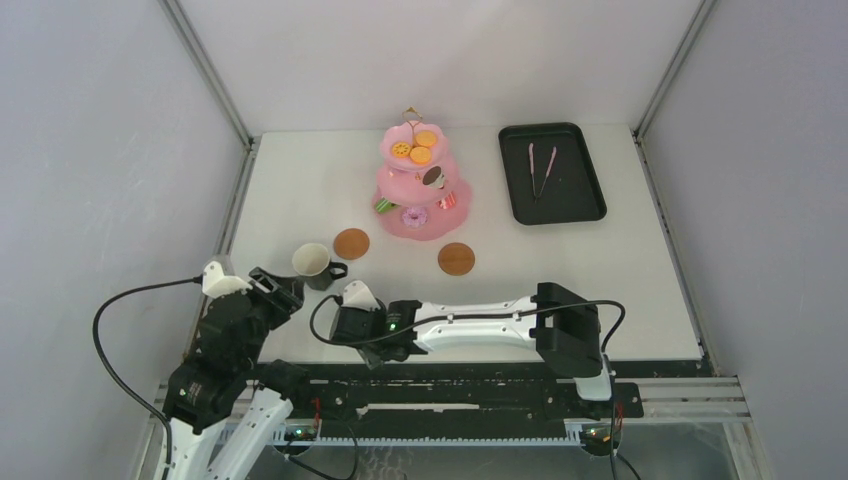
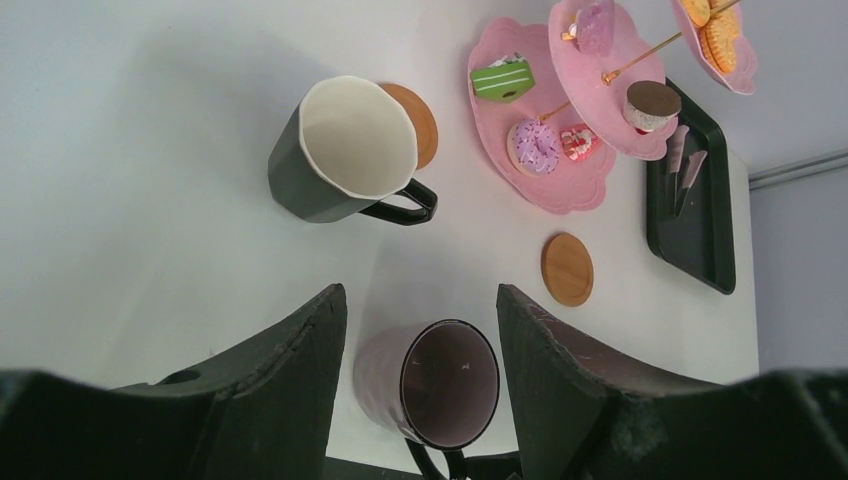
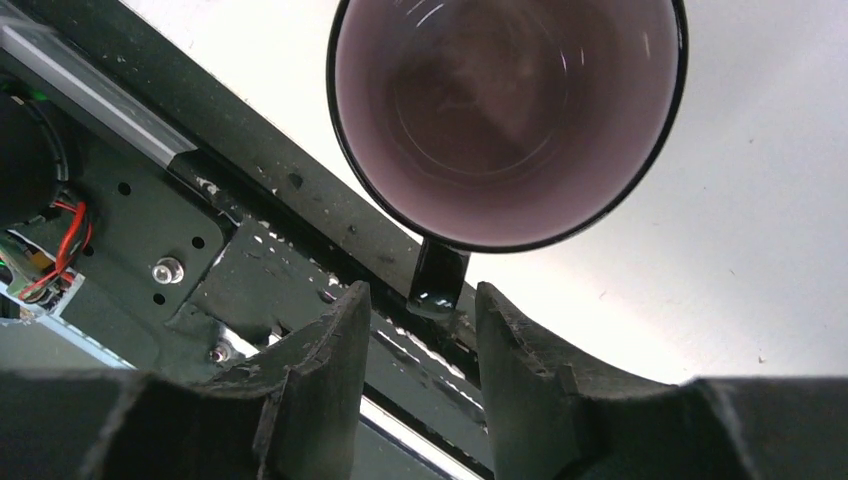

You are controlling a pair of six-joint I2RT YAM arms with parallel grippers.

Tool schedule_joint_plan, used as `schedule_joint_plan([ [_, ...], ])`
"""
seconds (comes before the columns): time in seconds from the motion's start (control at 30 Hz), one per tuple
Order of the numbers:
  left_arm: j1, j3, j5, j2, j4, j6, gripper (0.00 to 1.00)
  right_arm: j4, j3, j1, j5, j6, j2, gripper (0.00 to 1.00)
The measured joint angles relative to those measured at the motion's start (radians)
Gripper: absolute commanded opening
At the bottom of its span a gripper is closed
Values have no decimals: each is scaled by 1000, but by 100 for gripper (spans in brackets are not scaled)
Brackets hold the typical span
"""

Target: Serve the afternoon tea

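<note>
The pink three-tier cake stand (image 1: pixel 422 187) with toy pastries stands at the table's back middle; it also shows in the left wrist view (image 2: pixel 545 120). Two brown coasters (image 1: pixel 351 243) (image 1: pixel 456 259) lie bare in front of it. A dark mug with a white inside (image 1: pixel 315 264) stands beside the left coaster, not on it. My left gripper (image 1: pixel 283 291) is open and empty just near of it. A second mug, purplish inside (image 3: pixel 510 110), sits by the near edge, hidden in the top view. My right gripper (image 3: pixel 415 300) is open, its tips just short of the mug's handle (image 3: pixel 438 280).
A black tray (image 1: pixel 585 200) with thin pink tongs (image 1: pixel 541 170) lies at the back right. The black base rail (image 3: pixel 250 240) runs right beside the purplish mug (image 2: pixel 440 385). My right arm (image 1: pixel 480 322) stretches leftward along the near edge.
</note>
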Motion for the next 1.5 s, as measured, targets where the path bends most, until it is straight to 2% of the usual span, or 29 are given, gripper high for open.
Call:
schedule_joint_plan([
  [0.23, 0, 0, -2, 0, -10, 7, 62, 41, 0, -18, -6, 0, 19, 49],
  [0.57, 0, 0, -3, 0, -20, 18, 63, 91, -6, -41, -23, 0, 59, 42],
  [0.67, 0, 0, -3, 0, -20, 26, 63, 103, -12, -42, -26, 3, 74, 35],
  [0.97, 0, 8, -4, 1, -23, 37, 63, 120, -18, -52, -16, 14, 82, 6],
  [1.1, 0, 8, -4, 3, -23, 42, 63, 118, -18, -52, -11, 14, 82, 0],
  [1.5, 0, 8, -23, 16, -18, 53, 63, -10, -26, -128, 44, 17, 6, 0],
])
